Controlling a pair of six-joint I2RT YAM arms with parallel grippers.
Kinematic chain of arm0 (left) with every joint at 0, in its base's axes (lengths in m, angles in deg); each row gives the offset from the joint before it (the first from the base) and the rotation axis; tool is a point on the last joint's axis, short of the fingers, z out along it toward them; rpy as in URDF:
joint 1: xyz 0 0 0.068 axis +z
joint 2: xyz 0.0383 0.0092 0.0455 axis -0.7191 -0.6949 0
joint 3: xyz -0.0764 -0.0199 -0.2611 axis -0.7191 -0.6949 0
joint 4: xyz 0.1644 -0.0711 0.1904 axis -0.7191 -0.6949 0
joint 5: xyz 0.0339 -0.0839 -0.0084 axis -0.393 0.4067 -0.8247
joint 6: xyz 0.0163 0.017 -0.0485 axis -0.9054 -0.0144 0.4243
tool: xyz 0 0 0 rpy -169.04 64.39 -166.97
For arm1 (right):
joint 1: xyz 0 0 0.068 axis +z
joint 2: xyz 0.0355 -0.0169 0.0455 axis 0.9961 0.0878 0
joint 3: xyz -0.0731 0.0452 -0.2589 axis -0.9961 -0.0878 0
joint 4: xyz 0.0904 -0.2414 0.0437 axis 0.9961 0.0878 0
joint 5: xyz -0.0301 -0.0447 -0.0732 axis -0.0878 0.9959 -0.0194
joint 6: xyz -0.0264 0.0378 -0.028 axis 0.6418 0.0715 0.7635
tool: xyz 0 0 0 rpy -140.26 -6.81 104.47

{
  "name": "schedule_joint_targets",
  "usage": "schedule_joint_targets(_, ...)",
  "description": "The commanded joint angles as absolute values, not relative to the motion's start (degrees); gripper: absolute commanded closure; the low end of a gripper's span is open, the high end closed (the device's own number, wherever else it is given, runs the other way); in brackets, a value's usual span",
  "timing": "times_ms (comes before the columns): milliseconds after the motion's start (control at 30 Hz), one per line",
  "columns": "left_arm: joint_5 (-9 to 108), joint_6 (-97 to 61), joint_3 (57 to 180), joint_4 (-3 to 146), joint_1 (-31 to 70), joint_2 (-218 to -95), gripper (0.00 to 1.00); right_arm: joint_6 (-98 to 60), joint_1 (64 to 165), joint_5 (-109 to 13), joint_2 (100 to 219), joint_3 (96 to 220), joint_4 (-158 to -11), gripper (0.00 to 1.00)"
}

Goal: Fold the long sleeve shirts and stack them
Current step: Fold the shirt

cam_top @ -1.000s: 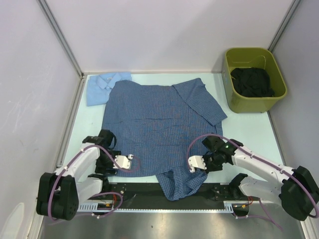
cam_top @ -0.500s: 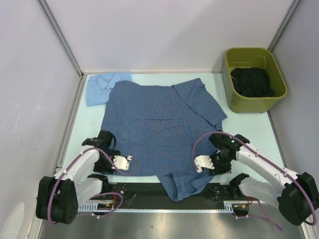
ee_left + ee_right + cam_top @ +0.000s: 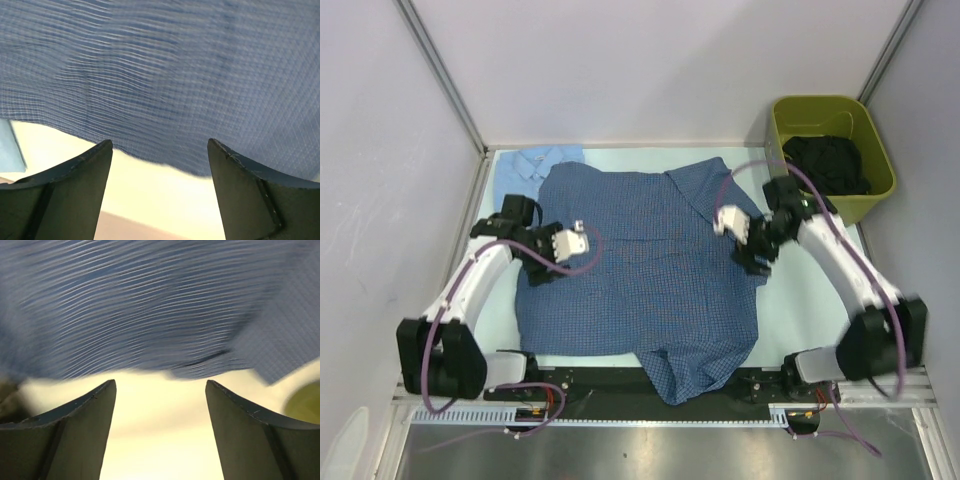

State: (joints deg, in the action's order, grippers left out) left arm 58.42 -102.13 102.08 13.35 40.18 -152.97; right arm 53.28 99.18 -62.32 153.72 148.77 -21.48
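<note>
**Blue check shirt lies open; the folding is barely begun**

Cloth covers most of the table (image 3: 810, 280). We see the medium blue checked shirt (image 3: 640, 280) spread across the middle, its near end bunched and hanging over the table's front edge. The pale blue shirt (image 3: 525, 168) sits in the far left corner as a small, compact shape, its near side tucked under the checked one. We judge that one is already folded, while the checked shirt has nearly all its folds left, and nothing is stacked yet.

From above, the left gripper (image 3: 572, 238) hangs over the shirt's left side and the right gripper (image 3: 728, 220) over its right sleeve area. That view cannot settle how the jaws stand. The wrist cameras do: the left fingers (image 3: 70, 200) and the right fingers (image 3: 65, 440) are spread wide with nothing between them, and the checked cloth edge lies just beyond. Only the top view shows the dark cloth (image 3: 825, 165) inside the green bin.
</note>
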Motion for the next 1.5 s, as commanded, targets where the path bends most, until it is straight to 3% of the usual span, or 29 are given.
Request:
schedule_joint_targets(0,68.8,-87.2,107.81,26.08,44.3,-158.62,0.17,43.87,95.16,-60.8,166.54,156.8,-36.37,0.24)
schedule_joint_targets(267,66.2,-71.53,117.47,42.0,48.35,-173.11,0.16,41.05,95.51,-53.14,186.4,165.86,-42.29,0.22)
schedule_joint_targets(500,66.43,-65.9,128.46,44.92,49.94,-184.11,0.15,39.99,95.6,-47.6,193.1,167.45,-44.05,0.21)
schedule_joint_targets(700,64.68,-65.45,133.03,47.02,49.94,-187.64,0.15,38.68,95.77,-47.51,192.94,167.8,-42.65,0.39)
schedule_joint_targets(733,64.07,-66.06,133.56,47.46,49.94,-188.68,0.15,38.5,95.86,-47.77,192.5,168.15,-42.47,0.48)
schedule_joint_targets(900,61.69,-68.35,142.07,47.64,50.2,-195.19,0.18,36.74,96.47,-48.83,191.26,173.94,-39.66,0.75)
schedule_joint_targets(933,61.86,-68.88,143.4,47.64,50.2,-197.64,0.18,36.48,96.47,-48.91,191.61,174.91,-39.22,0.85)
schedule_joint_targets(1033,63.18,-70.72,149.55,47.91,50.11,-201.51,0.23,34.72,96.39,-50.05,192.31,179.57,-37.29,1.0)
schedule_joint_targets(1267,72.13,-76.43,165.01,46.16,50.11,-213.89,0.31,27.25,96.21,-53.39,193.02,191.0,-36.49,1.0)
schedule_joint_targets(1467,82.67,-86.8,174.26,40.18,50.11,-219.28,0.25,23.56,96.39,-55.86,194.6,198.46,-33.77,1.0)
